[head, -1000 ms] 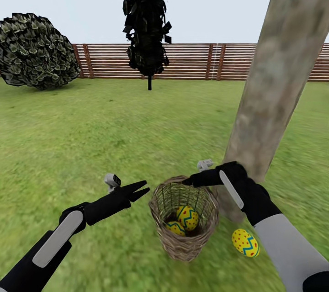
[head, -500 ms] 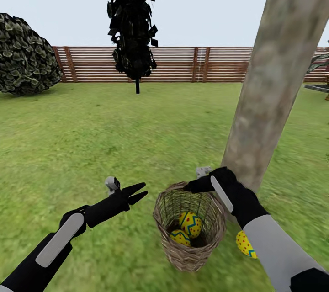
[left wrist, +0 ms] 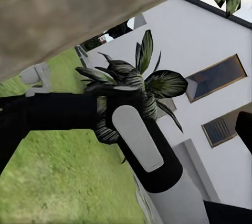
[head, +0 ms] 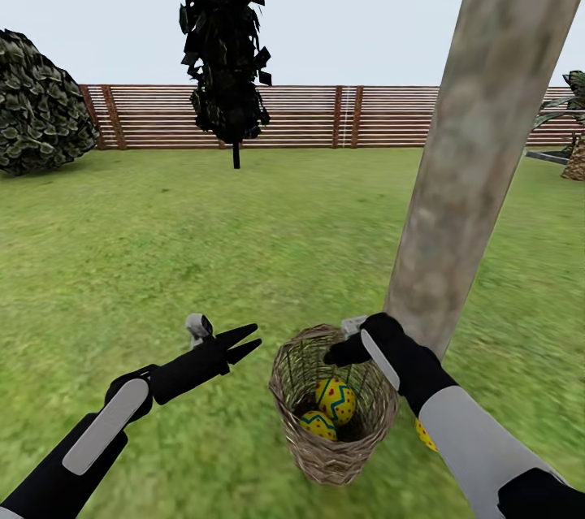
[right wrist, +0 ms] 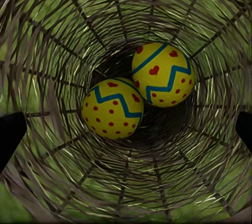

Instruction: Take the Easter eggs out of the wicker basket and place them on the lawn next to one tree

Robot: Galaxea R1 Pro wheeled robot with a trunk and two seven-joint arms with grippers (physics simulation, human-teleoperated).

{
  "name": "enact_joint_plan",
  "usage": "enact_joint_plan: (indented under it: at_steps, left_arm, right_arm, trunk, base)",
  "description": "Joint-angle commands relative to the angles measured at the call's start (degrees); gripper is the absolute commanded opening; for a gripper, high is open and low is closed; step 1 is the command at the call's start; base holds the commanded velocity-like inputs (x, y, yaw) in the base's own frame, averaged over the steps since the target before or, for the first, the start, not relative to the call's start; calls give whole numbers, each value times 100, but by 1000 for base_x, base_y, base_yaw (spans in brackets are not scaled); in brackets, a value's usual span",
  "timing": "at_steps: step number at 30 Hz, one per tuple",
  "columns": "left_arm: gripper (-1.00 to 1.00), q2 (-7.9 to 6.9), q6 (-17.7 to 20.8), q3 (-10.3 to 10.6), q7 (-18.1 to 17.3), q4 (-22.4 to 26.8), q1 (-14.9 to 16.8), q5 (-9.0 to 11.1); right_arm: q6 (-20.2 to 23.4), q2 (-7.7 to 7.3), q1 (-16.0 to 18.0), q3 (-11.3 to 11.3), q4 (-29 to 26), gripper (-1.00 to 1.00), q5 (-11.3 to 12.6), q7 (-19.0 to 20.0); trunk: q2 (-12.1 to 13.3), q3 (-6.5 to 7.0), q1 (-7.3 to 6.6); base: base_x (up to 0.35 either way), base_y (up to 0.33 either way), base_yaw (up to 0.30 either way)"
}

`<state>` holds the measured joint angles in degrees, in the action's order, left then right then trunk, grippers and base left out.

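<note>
**Two eggs in the basket, one on the grass by the trunk**

From my head camera, the wicker basket [head: 333,405] stands on the lawn [head: 162,259] right in front of me, just beside the foot of the thick pale tree [head: 471,137] that rises to my right. Two Easter eggs lie in its bottom, touching: one egg [head: 336,400] higher and to the right, the other egg [head: 318,425] lower and to the left. My right gripper [head: 335,355] hangs over the far rim of the basket; from here I cannot tell how its fingers stand. A sliver of the third egg [head: 423,435] peeks out on the grass behind my right forearm, near the trunk. My left gripper [head: 248,340] hovers left of the basket, apart from it, its two fingers spread and holding nothing. Far off run the slatted fence [head: 325,117], a dark narrow tree [head: 223,40] and a round bush [head: 36,105] at far left.

My left wrist camera looks across at my right arm [left wrist: 142,145], with the trunk [left wrist: 79,8], a spiky-leaved plant [left wrist: 136,77] and the white house [left wrist: 210,77] behind.

My right wrist camera looks straight down into the basket [right wrist: 63,34]: both eggs, [right wrist: 163,74] and [right wrist: 112,108], rest side by side on the woven bottom, and my dark fingertips [right wrist: 10,134] stand wide apart at the picture's edges, released, touching neither egg.
</note>
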<state>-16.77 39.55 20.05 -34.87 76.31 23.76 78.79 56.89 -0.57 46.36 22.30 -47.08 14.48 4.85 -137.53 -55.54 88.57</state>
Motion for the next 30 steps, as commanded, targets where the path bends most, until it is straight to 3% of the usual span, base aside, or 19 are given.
enact_joint_plan:
  at_steps: [1, 4, 5, 8, 11, 14, 19, 21, 25, 27, 30]
  left_arm:
    - [100, 0, 35, 8, 7, -3, 2, 46]
    - [100, 37, 31, 8, 12, -26, 3, 24]
    - [100, 54, 27, 8, 15, -132, 4, 16]
    - [100, 49, 27, -17, 18, -240, 2, 17]
    - [100, 42, 32, -165, 16, -301, 5, 10]
    - [100, 43, 30, -271, 15, -308, 6, 7]
    - [100, 56, -6, -434, 10, -246, 6, 23]
    - [100, 58, -14, -747, -3, -198, 6, 34]
    - [100, 58, -17, -1156, -68, -162, 6, 32]
    - [100, 59, -23, -1330, -176, -164, 6, 15]
    - [100, 57, -25, -1387, -216, -163, 6, 1]
  right_arm:
    - [17, -5, 5, 18, 22, 100, -15, 25]
    - [20, 35, 5, 20, 74, 100, -4, 23]
    - [23, 210, 5, 23, 195, 100, -33, -1]
    - [21, 402, 7, 8, 502, 100, -14, -304]
    - [12, 724, 49, -13, 827, 100, 12, -801]
    - [8, 877, 69, -22, 1105, 100, 21, -1074]
    - [-371, 912, 97, -70, 1607, 100, 20, -1628]
    - [-547, 911, 100, -342, 1665, 100, 22, -1697]
    - [-629, 904, 101, -880, 1684, 100, 20, -1726]
    - [-641, 905, 101, -1036, 1690, 100, 23, -1731]
    - [-655, 919, 101, -1080, 1693, 100, 27, -1735]
  trunk:
    - [-2, -6, -1]
    - [-2, -6, -1]
    - [-2, -6, -1]
    - [-2, -6, -1]
    - [-2, -6, -1]
    - [-2, -6, -1]
    - [-2, -6, -1]
    - [-2, -6, -1]
    - [-2, -6, -1]
    - [-2, -6, -1]
    - [-2, -6, -1]
  base:
    - [0, 0, 0]
    - [0, 0, 0]
    - [0, 0, 0]
    - [0, 0, 0]
    - [0, 0, 0]
    - [0, 0, 0]
    - [0, 0, 0]
    - [0, 0, 0]
    - [0, 0, 0]
    - [74, 26, 0]
    - [243, 120, 0]
